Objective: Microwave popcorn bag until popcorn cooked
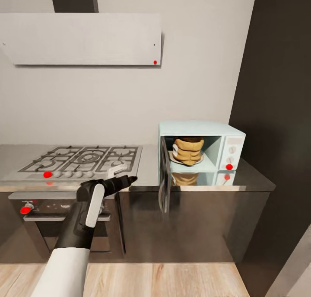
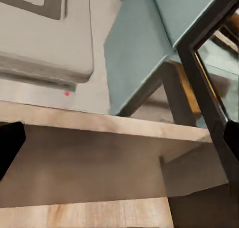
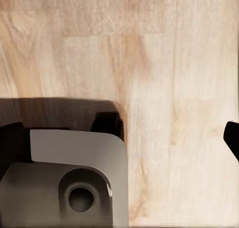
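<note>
Grey counter (image 1: 255, 182) carries the microwave (image 1: 201, 152), door (image 1: 164, 180) swung open, popcorn bag (image 1: 188, 150) upright inside. Left end effector (image 1: 123, 181), fingers spread wide and empty, sits left of the door, judged placed to close it; right end effector's spread cannot be told.

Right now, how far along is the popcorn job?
Done: the popcorn bag sits inside the microwave, on its plate. In hand: nothing is gripped; the left gripper hangs in front of the countertop edge, left of the open microwave door, which swings out edge-on. Left: close the door and start heating. Whether any popcorn is cooked cannot be told.
</note>
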Motion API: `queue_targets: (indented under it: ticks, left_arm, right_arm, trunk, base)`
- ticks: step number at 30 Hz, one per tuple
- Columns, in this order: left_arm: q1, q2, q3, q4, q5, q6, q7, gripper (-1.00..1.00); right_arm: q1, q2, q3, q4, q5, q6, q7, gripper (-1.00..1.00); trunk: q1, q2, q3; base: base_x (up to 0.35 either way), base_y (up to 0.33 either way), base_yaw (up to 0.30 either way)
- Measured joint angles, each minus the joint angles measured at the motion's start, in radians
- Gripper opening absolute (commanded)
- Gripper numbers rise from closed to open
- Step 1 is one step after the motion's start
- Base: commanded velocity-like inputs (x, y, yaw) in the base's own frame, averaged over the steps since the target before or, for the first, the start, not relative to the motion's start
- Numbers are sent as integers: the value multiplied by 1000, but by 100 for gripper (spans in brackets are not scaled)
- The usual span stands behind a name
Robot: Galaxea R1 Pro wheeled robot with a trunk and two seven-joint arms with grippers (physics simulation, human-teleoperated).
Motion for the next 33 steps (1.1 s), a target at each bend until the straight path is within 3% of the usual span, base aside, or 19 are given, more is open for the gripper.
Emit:
queue_targets:
  ticks: [3,6,8,14,19,24,27,28,29,30,33]
  left_arm:
    - [0,3,-25,-1,97,0,-39,100]
    - [0,5,-101,0,161,-3,-138,100]
    - [0,5,-140,-1,165,-6,-174,100]
    - [0,3,-168,-8,164,-7,-186,100]
    - [0,-4,-314,-12,162,-14,-171,100]
    - [0,-8,-311,-17,112,-19,-167,100]
    - [0,-8,-318,-18,97,-74,-151,100]
    - [-1,-8,-333,-27,106,-82,-108,100]
    - [0,-7,-336,-46,135,-85,-16,100]
    - [0,-8,-335,-57,133,-86,16,100]
    - [0,-8,-337,-59,131,-87,30,100]
  right_arm:
    - [0,0,0,0,0,1,-2,100]
    - [0,0,0,0,0,-2,-2,100]
    - [0,0,0,0,0,-3,-2,100]
    - [0,0,0,0,0,-5,-2,100]
    - [0,0,0,0,0,-8,-4,100]
    - [0,0,0,0,0,-9,-6,100]
    - [0,0,0,0,0,-11,-6,100]
    - [0,0,0,0,0,-11,-6,100]
    - [0,0,0,0,0,-11,-6,100]
    - [0,0,0,0,-1,-11,-6,100]
    - [0,0,0,0,-1,-11,-6,100]
  trunk:
    - [0,0,0]
    - [0,0,0]
    - [0,0,0]
    - [0,0,0]
    - [0,0,0]
    - [0,0,0]
    - [0,0,0]
    - [0,0,0]
    - [0,0,0]
    - [0,0,0]
    - [0,0,0]
  base:
    - [5,0,-238]
    - [1,0,-242]
    - [0,0,-242]
    - [0,0,-242]
    - [0,0,-242]
    - [0,0,-242]
    - [0,0,-242]
    - [0,0,-242]
    - [0,0,-242]
    - [61,0,-242]
    - [207,0,-242]
